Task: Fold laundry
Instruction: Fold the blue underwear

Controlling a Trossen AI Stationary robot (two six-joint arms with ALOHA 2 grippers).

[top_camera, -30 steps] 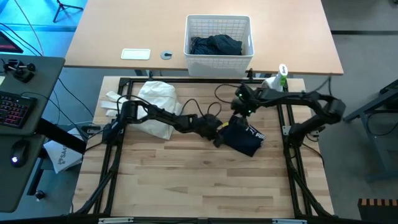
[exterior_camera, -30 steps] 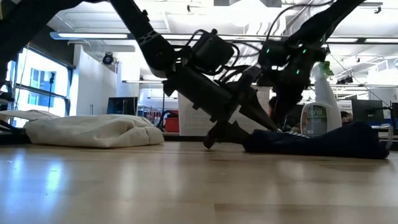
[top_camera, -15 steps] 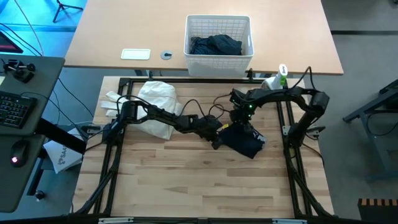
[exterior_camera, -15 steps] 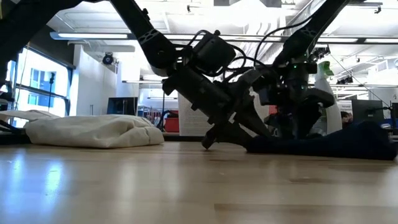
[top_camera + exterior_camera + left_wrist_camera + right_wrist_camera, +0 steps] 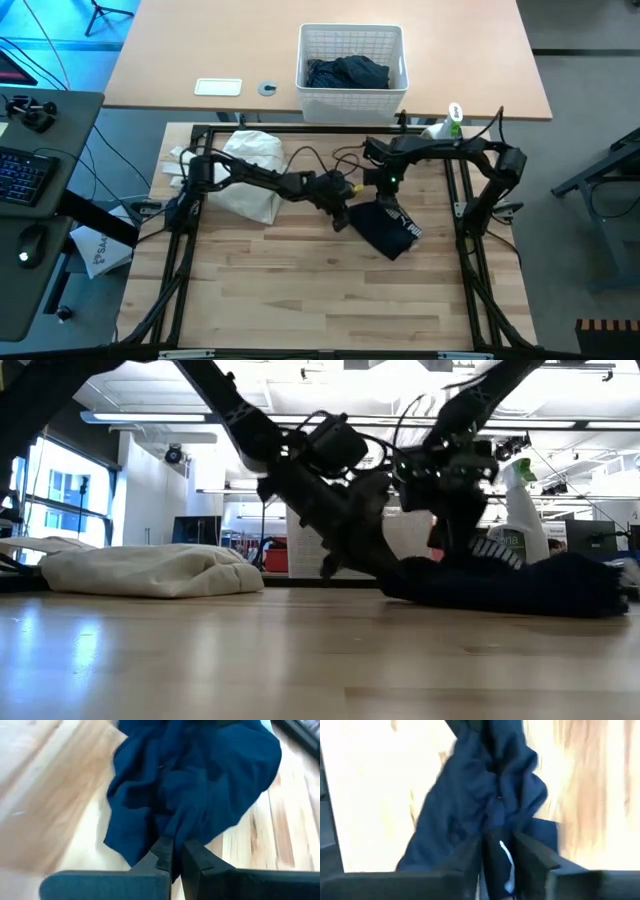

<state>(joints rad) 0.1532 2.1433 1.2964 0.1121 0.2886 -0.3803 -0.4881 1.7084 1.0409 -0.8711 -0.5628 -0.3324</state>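
Even, bright overhead light is filling the high view, and the wooden surface [image 5: 300,280] is showing only soft, faint shadows under the arms. In the low view, ceiling strip lights [image 5: 150,418] are glaring white and a window [image 5: 60,500] at the side is blowing out, so both arms are reading as near-silhouettes; the near planks are lying out of focus and carrying a pale sheen. The left wrist view is smearing with motion blur toward its edges, while the dark fingers [image 5: 162,855] are staying fairly crisp. The right wrist view is blurring more heavily, possibly from movement, and the wood beside the navy garment [image 5: 490,805] is washing out almost to white.
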